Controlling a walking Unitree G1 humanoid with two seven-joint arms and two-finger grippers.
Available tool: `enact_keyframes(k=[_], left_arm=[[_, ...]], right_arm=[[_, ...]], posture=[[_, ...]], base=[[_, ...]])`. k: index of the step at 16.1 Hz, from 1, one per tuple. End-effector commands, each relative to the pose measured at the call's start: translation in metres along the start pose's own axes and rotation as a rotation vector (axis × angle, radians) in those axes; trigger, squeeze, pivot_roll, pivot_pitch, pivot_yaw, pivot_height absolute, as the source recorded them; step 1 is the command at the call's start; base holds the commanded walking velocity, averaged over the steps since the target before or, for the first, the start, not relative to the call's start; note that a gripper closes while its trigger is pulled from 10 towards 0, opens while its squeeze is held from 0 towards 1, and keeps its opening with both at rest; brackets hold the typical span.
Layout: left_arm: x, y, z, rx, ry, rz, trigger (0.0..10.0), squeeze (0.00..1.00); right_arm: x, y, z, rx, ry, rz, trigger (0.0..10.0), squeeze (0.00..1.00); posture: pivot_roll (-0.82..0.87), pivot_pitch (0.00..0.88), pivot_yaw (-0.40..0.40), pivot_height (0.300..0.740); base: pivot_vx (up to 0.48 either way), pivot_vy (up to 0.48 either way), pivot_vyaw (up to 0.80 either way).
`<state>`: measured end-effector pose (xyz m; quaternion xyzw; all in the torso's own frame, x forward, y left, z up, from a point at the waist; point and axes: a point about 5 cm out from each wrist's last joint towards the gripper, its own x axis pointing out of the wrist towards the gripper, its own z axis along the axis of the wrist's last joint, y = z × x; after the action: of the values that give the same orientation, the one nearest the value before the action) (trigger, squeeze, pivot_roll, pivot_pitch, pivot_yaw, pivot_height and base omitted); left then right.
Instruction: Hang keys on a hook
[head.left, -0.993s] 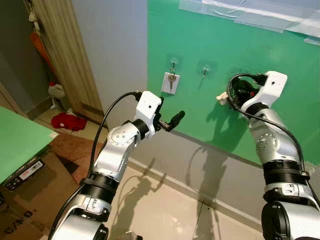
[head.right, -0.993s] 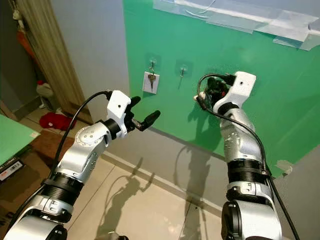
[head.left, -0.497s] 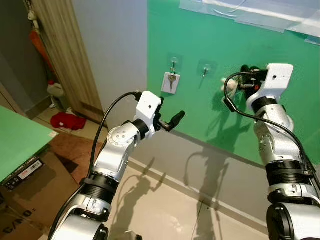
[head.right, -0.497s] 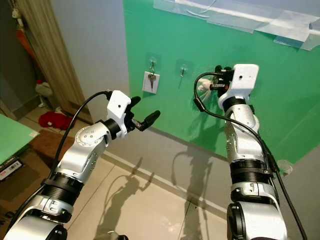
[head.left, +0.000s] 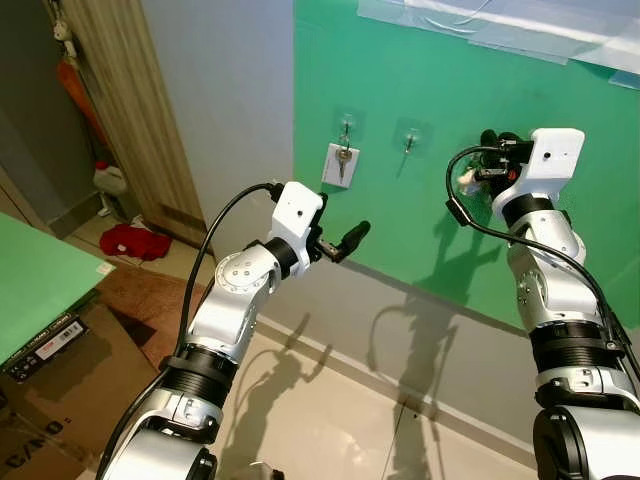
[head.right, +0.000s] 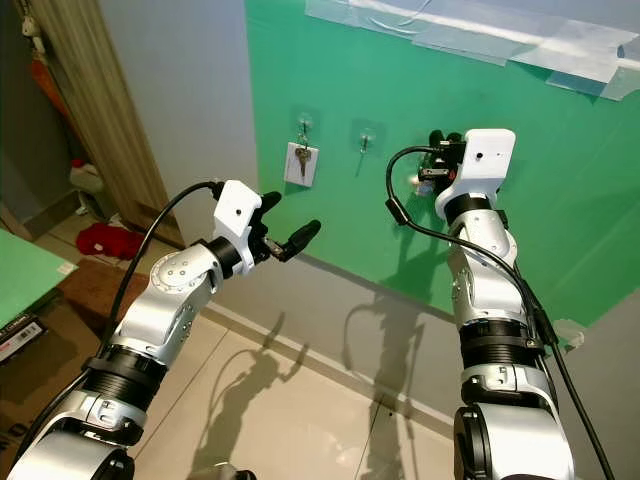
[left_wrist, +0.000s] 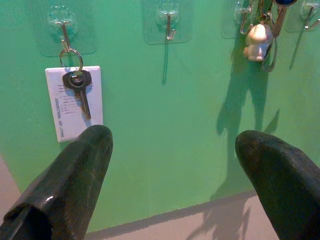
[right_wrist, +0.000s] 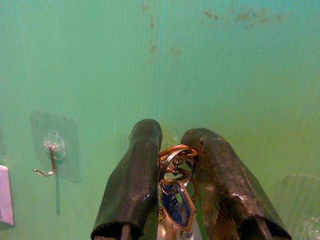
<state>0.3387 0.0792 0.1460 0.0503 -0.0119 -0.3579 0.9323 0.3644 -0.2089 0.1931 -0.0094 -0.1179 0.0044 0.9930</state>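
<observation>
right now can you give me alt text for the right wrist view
The right gripper pinches a key ring with a blue-headed key between its two black fingers, close up against a green wall panel. Off to one side, a clear stick-on hook hangs bare.

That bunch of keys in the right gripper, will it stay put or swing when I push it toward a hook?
It will probably swing: the keys hang loose on thin rings pinched by the right gripper. The pale charm dangling below likely adds sway. The metal rings may slip between the fingers.
</observation>
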Motion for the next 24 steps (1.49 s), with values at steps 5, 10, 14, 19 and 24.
enact_keyframes(k=[5, 10, 14, 19, 24], left_arm=[[0.000, -0.003, 0.000, 0.020, 0.005, -0.018, 10.0, 0.00], [0.000, -0.003, 0.000, 0.019, 0.006, -0.019, 10.0, 0.00], [0.000, -0.004, 0.001, 0.019, 0.004, -0.016, 10.0, 0.00], [0.000, -0.004, 0.001, 0.019, 0.001, -0.013, 10.0, 0.00], [0.000, -0.004, 0.001, 0.019, 0.001, -0.012, 10.0, 0.00]], right_arm=[[0.000, 0.004, -0.001, 0.031, 0.017, 0.053, 0.0, 0.00], [-0.003, 0.013, -0.007, 0.063, 0.057, 0.105, 0.0, 0.00], [-0.002, 0.012, -0.006, 0.070, 0.064, 0.105, 0.0, 0.00], [-0.002, 0.009, -0.016, 0.054, 0.143, 0.063, 0.0, 0.00], [-0.002, 0.010, -0.023, 0.128, 0.198, 0.048, 0.0, 0.00]], posture=[[-0.02, 0.000, -0.010, 0.740], [-0.02, 0.000, -0.007, 0.740], [-0.02, 0.000, -0.009, 0.740], [-0.02, 0.000, -0.010, 0.740], [-0.02, 0.000, -0.011, 0.740]], base=[[0.000, 0.000, 0.00], [0.000, 0.000, 0.00], [0.000, 0.000, 0.00], [0.000, 0.000, 0.00], [0.000, 0.000, 0.00]])
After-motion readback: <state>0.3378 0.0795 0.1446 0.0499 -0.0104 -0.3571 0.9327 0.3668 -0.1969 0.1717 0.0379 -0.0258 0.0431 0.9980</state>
